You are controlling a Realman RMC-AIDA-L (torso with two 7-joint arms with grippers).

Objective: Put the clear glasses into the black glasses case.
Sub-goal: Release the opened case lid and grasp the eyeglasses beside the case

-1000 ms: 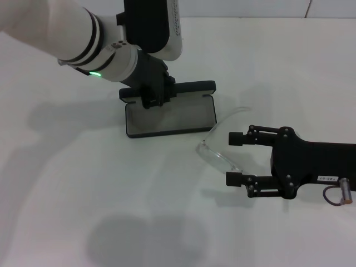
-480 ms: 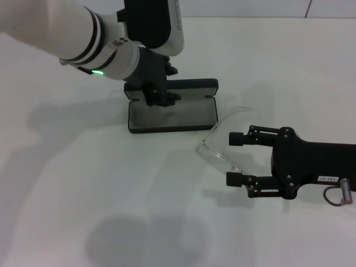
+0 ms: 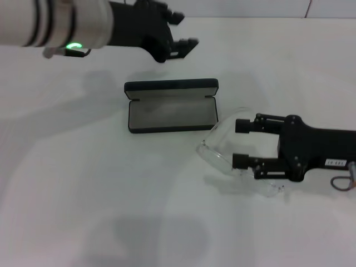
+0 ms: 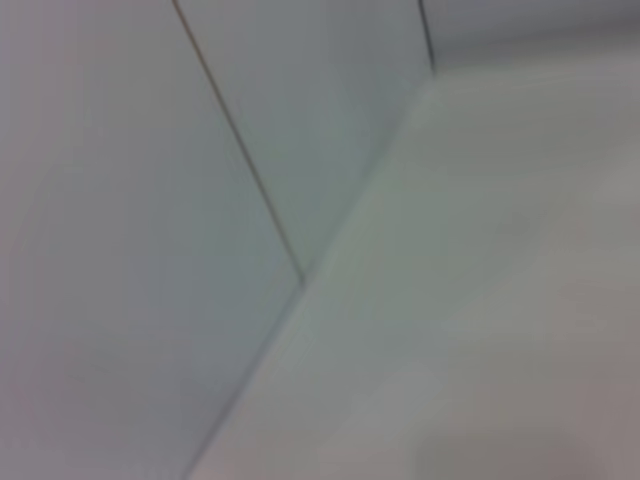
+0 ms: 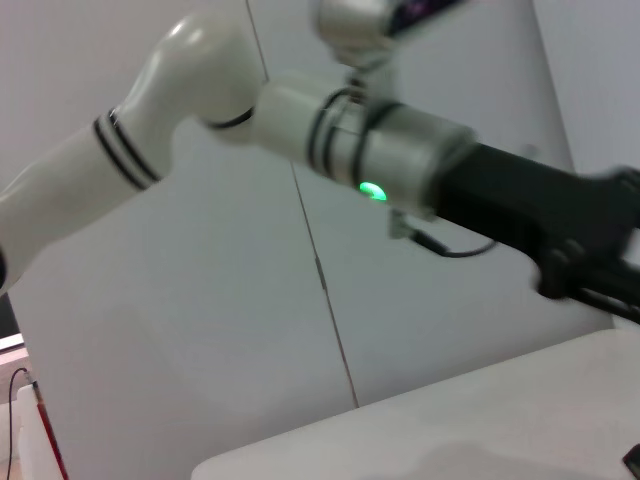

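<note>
Clear glasses (image 3: 222, 158) lie on the white bench (image 3: 83, 194), just beside the near right corner of the black glasses case (image 3: 171, 105). They are fully see-through, so little more than their outline shows: a curved one-piece lens, one thin arm arcing back toward the case, another trailing under the right hand (image 3: 241, 143). That right hand is over the bench, its two black fingers spread apart over the glasses; I cannot tell whether either finger touches the plastic. The case lies open and flat, a rounded black rectangle with pale grey lining, its lid tipped back on the far side. Nothing is inside it.

Up past the case, well apart from it, the left hand (image 3: 181, 33) hangs in the air with its fingers parted and holding nothing. The left wrist view shows only wall panels and bare bench surface.
</note>
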